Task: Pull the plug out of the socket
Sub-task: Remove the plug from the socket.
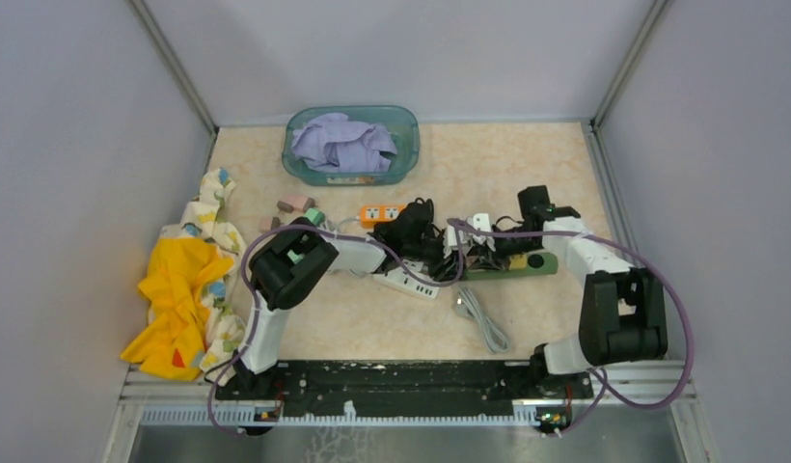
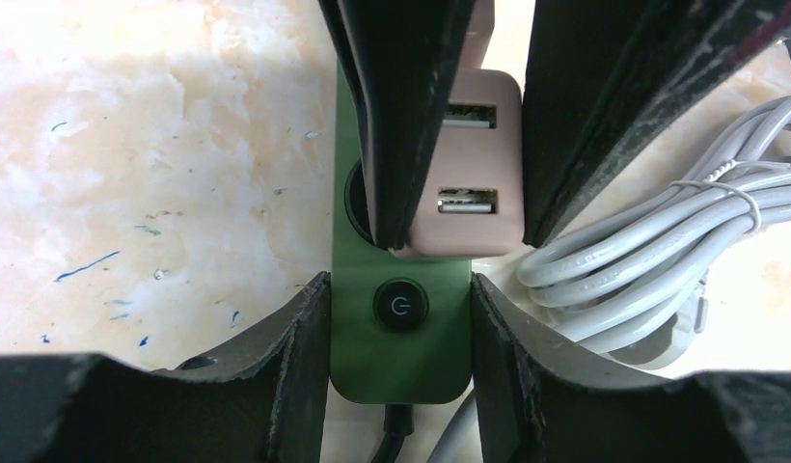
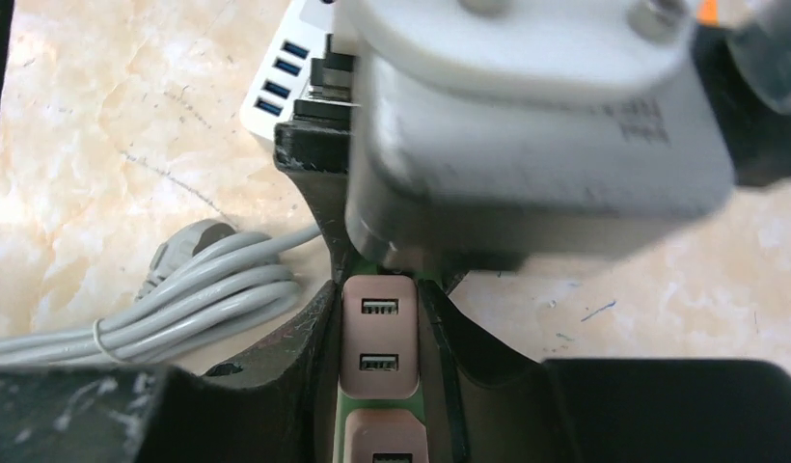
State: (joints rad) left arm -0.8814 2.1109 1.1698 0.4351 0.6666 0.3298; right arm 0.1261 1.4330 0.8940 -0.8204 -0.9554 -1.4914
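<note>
From my end, there's a teal tub (image 1: pixel 407 154) at the back of the worktop (image 1: pixel 527 164) with a purple cloth (image 1: pixel 343 143) bunched inside. Far left, a yellow cloth (image 1: pixel 179 289) is heaped on a patterned one (image 1: pixel 213 207) (cartoon print, I think). There's a small orange power strip (image 1: pixel 382 212) mid-worktop and a bundled grey cable (image 1: pixel 480 318) nearer the front.

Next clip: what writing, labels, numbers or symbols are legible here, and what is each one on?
Power symbol (a circle with a stroke, no words): on the black button of the green strip.
White plug: raised fine print near its top edge, too blurred to read.
Pink plug: no text, only two USB ports.
Top view: any markings are too small to read.
</note>
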